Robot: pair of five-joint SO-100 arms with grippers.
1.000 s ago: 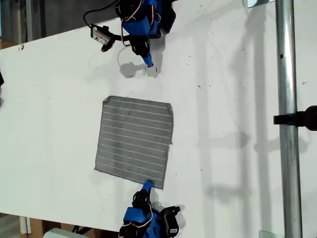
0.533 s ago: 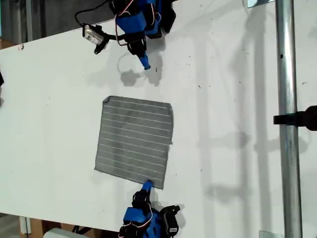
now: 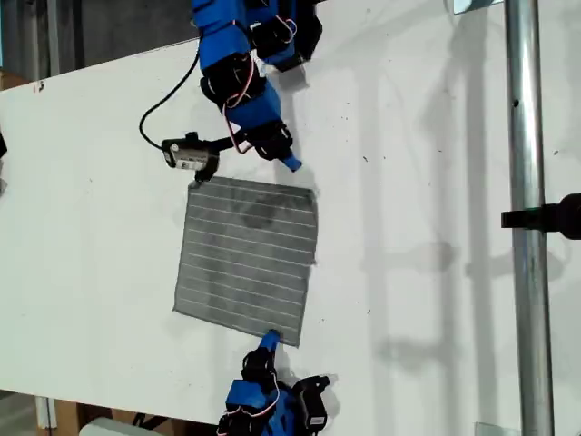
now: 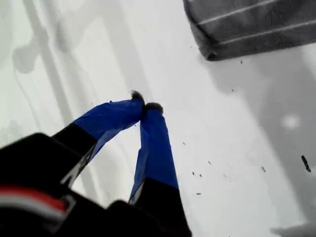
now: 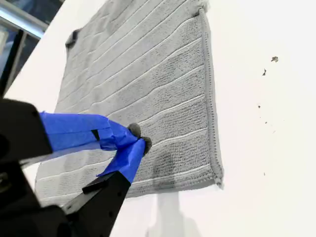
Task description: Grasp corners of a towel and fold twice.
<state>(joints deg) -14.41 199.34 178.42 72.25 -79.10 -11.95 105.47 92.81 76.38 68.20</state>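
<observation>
The grey towel (image 3: 247, 259) with thin white stripes lies flat and unfolded on the white table (image 3: 427, 182). My first gripper (image 3: 290, 164) reaches in from the exterior view's top and hovers shut over bare table, just short of the towel's nearest corner (image 3: 313, 193). The first wrist view shows its blue fingertips pressed together (image 4: 145, 101) and that corner (image 4: 210, 54) ahead. My second gripper (image 3: 270, 340) comes from the exterior view's bottom. It is shut and holds nothing, just above the towel (image 5: 138, 74) at its near edge (image 5: 138, 138), a short way from a corner (image 5: 217, 181).
A metal pole (image 3: 522, 227) with a black clamp (image 3: 549, 218) crosses the exterior view's right side. The first arm's wrist camera (image 3: 186, 153) and its black cable hang above the towel's far edge. The table's edges run along the exterior view's top and bottom.
My first arm has swung out from the back of the table toward the towel, its tip now close to a far corner. The second arm and the towel have not moved.
</observation>
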